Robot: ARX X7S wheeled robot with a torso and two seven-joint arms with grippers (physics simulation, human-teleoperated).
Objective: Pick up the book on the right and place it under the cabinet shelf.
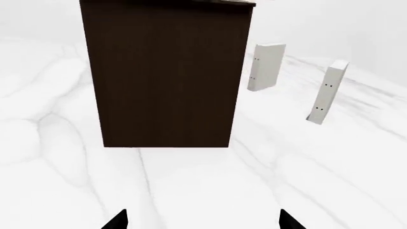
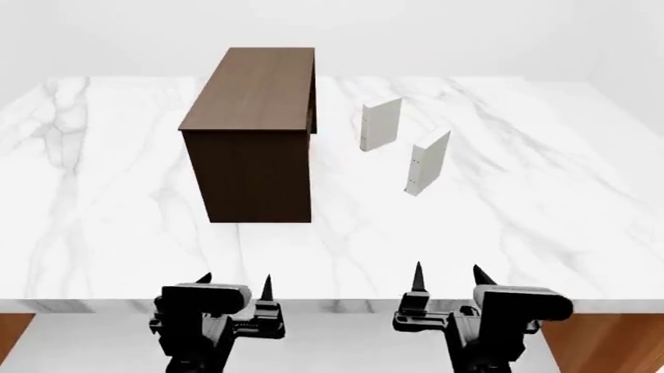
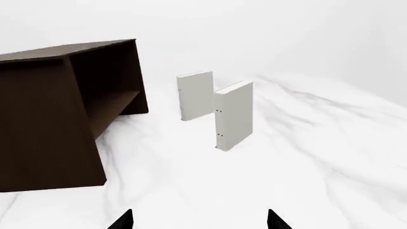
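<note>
Only the right wrist view shows the dark brown wood-grain cabinet shelf's (image 3: 76,119) open side; thin pale grey-white book (image 3: 234,116) has no readable writing; left gripper (image 2: 235,286) and right gripper (image 2: 447,279) both spread, empty.

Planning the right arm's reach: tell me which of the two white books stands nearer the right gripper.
The thin book, standing upright on the marble table, is nearer the right gripper; the other white book stands farther back, closer to the dark wood cabinet.

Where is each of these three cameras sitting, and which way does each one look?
Head view: high on the robot, looking down over the marble table; both grippers, left and right, show at the near edge.
Left wrist view: low behind the left gripper, facing the cabinet's closed end.
Right wrist view: low behind the right gripper, facing the thin book.
All three share cabinet and both books.
</note>
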